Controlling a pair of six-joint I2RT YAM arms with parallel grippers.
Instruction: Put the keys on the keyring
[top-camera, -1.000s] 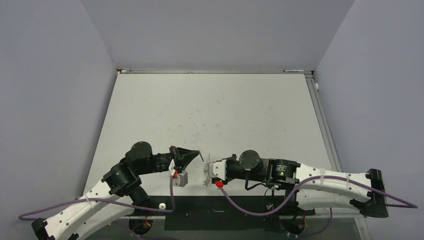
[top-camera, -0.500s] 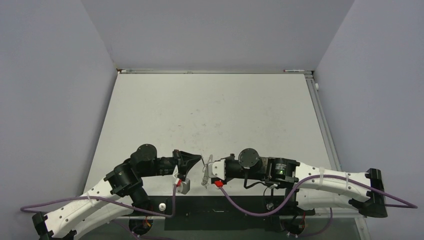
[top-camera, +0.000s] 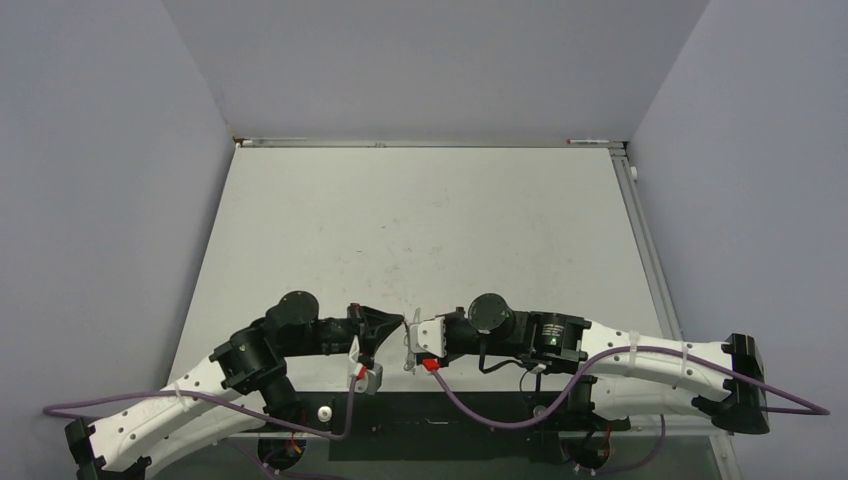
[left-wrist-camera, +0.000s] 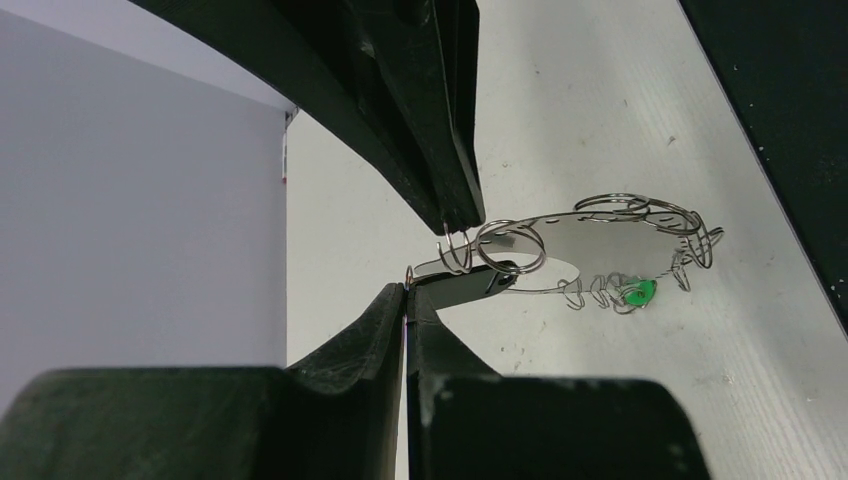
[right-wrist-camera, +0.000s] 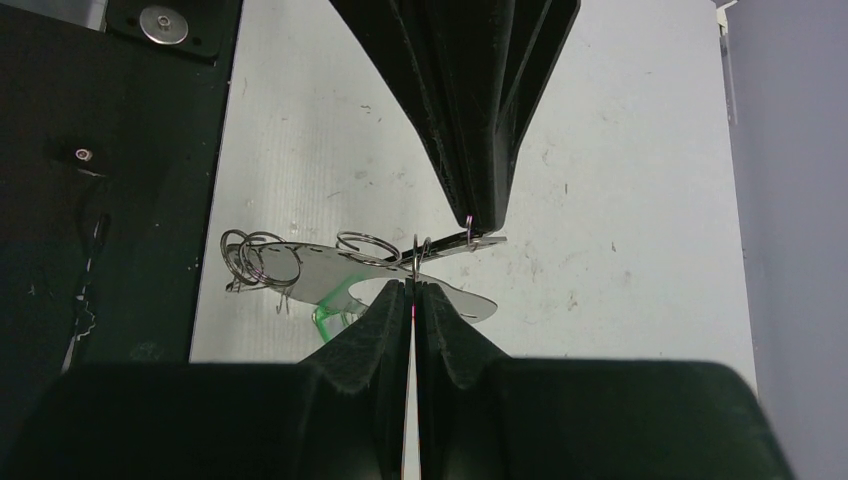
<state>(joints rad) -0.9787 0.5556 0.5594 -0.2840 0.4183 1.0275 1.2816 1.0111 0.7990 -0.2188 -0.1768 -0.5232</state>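
silver wire of the keyring (right-wrist-camera: 320, 265) is pinched tight in my right gripper (right-wrist-camera: 412, 290), giving a steady target. my left gripper (left-wrist-camera: 406, 295) is clamped shut on the black-headed key (left-wrist-camera: 470, 284), nosed right against the keyring's near end, ready for threading.

a scuffed white table (top-camera: 420, 220) between grey walls (top-camera: 100, 200).

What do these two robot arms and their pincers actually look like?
Both the left arm and right arm have white links, round black joints and a trailing purple cable. A green light glows on the right one. The left gripper and right gripper end in black wedge-shaped fingers.
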